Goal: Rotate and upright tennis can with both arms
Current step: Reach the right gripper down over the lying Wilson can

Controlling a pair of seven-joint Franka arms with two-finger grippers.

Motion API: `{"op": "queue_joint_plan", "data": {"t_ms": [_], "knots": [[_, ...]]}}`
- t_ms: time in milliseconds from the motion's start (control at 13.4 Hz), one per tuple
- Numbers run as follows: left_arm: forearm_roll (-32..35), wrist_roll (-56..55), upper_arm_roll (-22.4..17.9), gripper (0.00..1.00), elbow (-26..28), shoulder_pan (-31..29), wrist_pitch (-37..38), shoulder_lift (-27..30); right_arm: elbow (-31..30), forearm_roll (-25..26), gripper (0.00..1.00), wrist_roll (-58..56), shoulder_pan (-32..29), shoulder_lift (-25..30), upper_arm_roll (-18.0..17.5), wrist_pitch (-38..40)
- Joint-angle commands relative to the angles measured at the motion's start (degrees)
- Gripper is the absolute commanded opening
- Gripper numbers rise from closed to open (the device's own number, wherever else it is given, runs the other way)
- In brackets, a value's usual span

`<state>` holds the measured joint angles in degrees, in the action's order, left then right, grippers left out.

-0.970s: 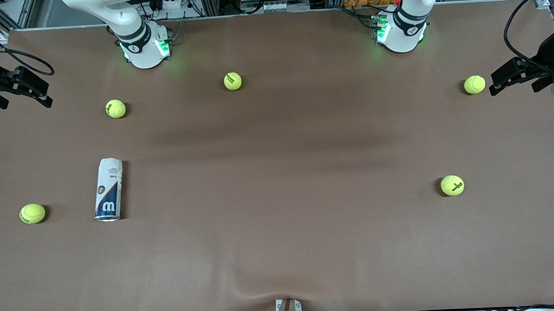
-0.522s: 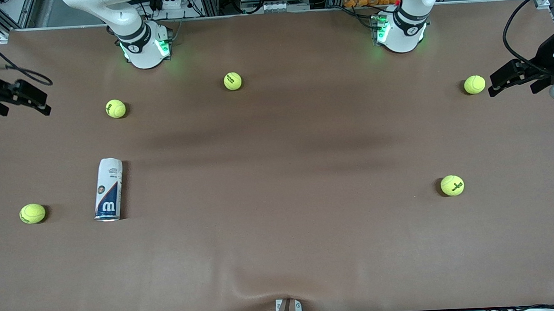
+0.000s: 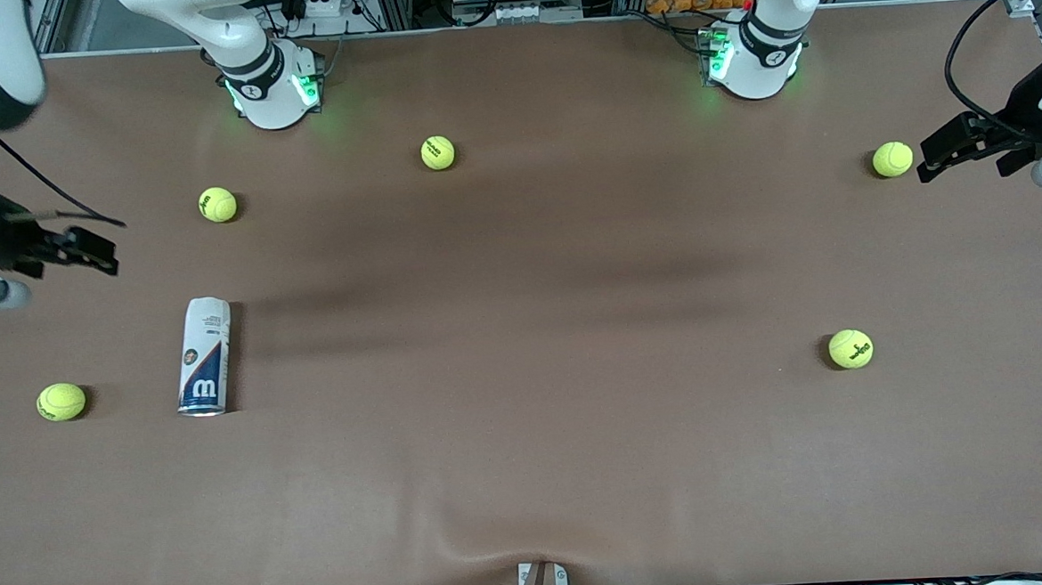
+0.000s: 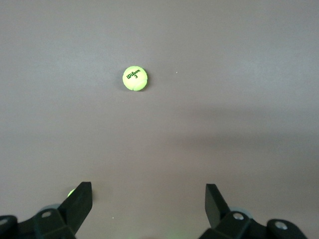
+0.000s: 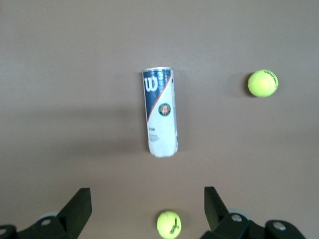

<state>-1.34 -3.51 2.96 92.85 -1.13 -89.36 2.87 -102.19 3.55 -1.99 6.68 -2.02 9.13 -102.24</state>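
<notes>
The tennis can (image 3: 203,356) lies on its side on the brown table, toward the right arm's end, with its navy "W" end nearer to the front camera. It also shows in the right wrist view (image 5: 160,112). My right gripper (image 3: 91,250) is open and empty, up in the air over the table's edge at that end, apart from the can; in its own view the gripper (image 5: 147,209) has its jaws wide apart. My left gripper (image 3: 942,156) is open and empty in the air at the left arm's end, beside a tennis ball (image 3: 892,159); its own view shows the gripper (image 4: 148,201) spread wide.
Several yellow-green tennis balls lie about: one (image 3: 61,401) beside the can at the table's end, one (image 3: 218,204) farther from the camera than the can, one (image 3: 438,152) near the bases, two (image 3: 850,348) toward the left arm's end.
My right gripper has swung from the table's end toward the front camera, closer to the can. The left gripper has barely moved. The can and balls lie as before.
</notes>
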Motion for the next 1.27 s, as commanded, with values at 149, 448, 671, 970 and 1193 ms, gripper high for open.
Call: {"op": "queue_joint_plan", "data": {"t_ms": [149, 448, 671, 970, 1193], "knots": [[0.02, 1.05, 0.12, 1.00, -1.45, -0.10, 1.20, -0.85, -8.88, 1.46, 1.00, -1.00, -2.98, -2.02, -0.51, -12.15], [0.02, 1.05, 0.12, 1.00, -1.36, -0.28, 1.20, -0.85, -13.56, 1.46, 1.00, -0.82, -4.92, -6.58, -0.60, -19.74], [0.02, 1.05, 0.12, 1.00, -1.45, -0.37, 1.20, -0.85, -16.62, 1.46, 1.00, -1.00, -4.57, -10.36, -0.60, -25.52], [0.02, 1.05, 0.12, 1.00, -1.45, -0.37, 1.20, -0.85, -19.45, 1.64, 1.00, -4.06, -4.30, -15.54, -0.60, -34.68], [0.02, 1.05, 0.12, 1.00, -1.36, -0.37, 1.20, -0.85, -19.62, 1.64, 1.00, -4.60, -4.30, -18.54, -0.60, -38.20]]}}
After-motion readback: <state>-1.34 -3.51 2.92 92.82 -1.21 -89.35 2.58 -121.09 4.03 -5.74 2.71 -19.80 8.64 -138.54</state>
